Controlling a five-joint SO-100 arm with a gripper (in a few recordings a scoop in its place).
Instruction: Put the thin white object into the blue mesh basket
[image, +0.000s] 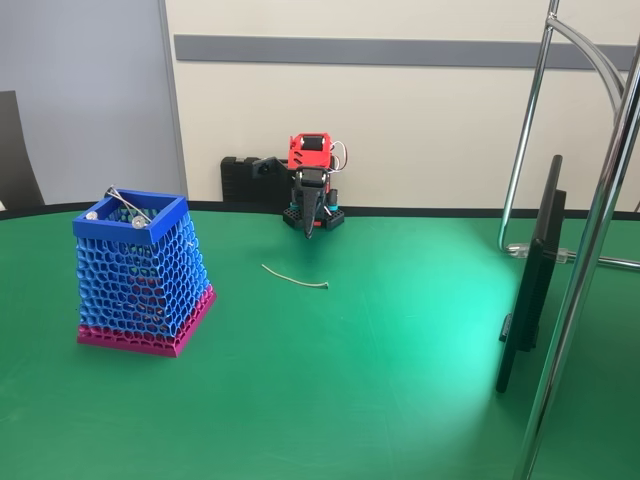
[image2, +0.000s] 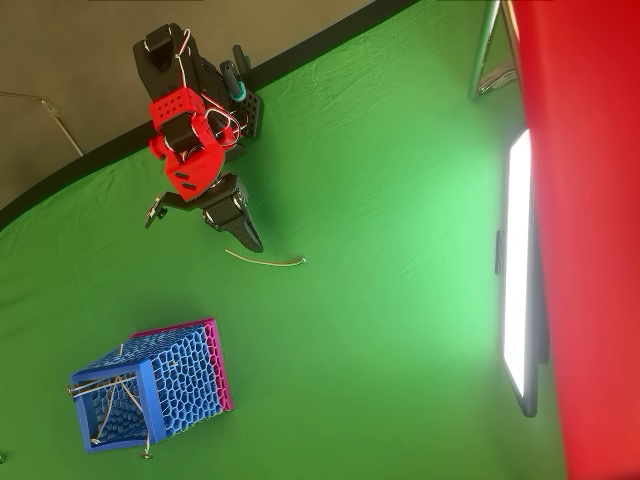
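I see the thin white object (image: 296, 276) lying flat on the green tabletop (image: 400, 380), near my tool (image: 309, 232), whose fingers are closed together, empty, pointing down. The blue mesh basket (image: 140, 275) stands well apart, left in the fixed view.

readable text: none anywhere, tbh
labels/brands: nothing legible on any object
numbers/signs: none that I can make out
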